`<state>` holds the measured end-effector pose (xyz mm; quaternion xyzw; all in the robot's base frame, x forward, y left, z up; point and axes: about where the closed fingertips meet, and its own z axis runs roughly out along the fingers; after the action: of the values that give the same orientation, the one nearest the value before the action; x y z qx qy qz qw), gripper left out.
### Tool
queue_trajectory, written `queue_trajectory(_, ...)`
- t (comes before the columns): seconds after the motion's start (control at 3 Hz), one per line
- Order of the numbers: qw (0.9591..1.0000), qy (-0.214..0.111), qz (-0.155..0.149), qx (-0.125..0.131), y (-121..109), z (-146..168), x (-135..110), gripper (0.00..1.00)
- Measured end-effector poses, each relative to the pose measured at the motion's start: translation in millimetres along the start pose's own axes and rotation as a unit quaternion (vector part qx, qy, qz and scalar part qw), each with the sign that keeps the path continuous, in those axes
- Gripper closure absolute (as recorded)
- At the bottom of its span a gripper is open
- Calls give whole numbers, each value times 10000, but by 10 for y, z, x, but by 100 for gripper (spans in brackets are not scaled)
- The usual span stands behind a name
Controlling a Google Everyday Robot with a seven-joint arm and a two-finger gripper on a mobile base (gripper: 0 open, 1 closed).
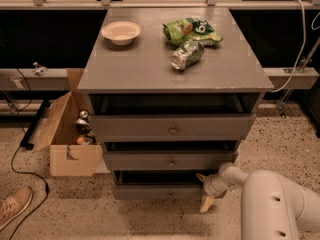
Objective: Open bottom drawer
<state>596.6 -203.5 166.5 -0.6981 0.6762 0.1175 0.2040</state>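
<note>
Grey wooden cabinet (pixel 172 134) with three drawers, seen from above and in front, standing on a speckled floor (pixel 150 219). Its flat top serves as the counter (pixel 140 64). On the counter: a pale shallow bowl (pixel 121 32) at the rear left, a green chip bag (pixel 192 30) at the rear right, and a crushed can (pixel 186 55) lying on its side just in front of the bag.

The bottom drawer (pixel 155 191) is the lowest of the three fronts, close to the floor, with a small round knob at its centre. A dark gap shows above its front, as it does above the middle drawer (pixel 170 160) and the top drawer (pixel 172 126).

The hand (pixel 203 190) is low at the right end of the bottom drawer's front. Its two fingers are spread. One fingertip points up toward the gap above the front. The other, paler one (pixel 205 204) points down toward the floor. Whether either finger touches the drawer cannot be told. The white arm (pixel 272 204) enters from the lower right corner.

Left of the cabinet, an uncovered cardboard box (pixel 65 151) rests against its side and holds a few small items. A black cable (pixel 17 159) runs across the floor beside the box. A brown shoe (pixel 14 205) shows at the lower left edge.
</note>
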Motion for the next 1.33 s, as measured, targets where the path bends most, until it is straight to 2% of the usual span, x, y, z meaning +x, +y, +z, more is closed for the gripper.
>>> queue_trajectory(0.33,9997,34,48,-244,76,16,25,14)
queue_trajectory(1.0,9973,217,222,-667,447,-58,98,61)
queue_trajectory(1.33,9973,217,222,-667,437,-100,78,84)
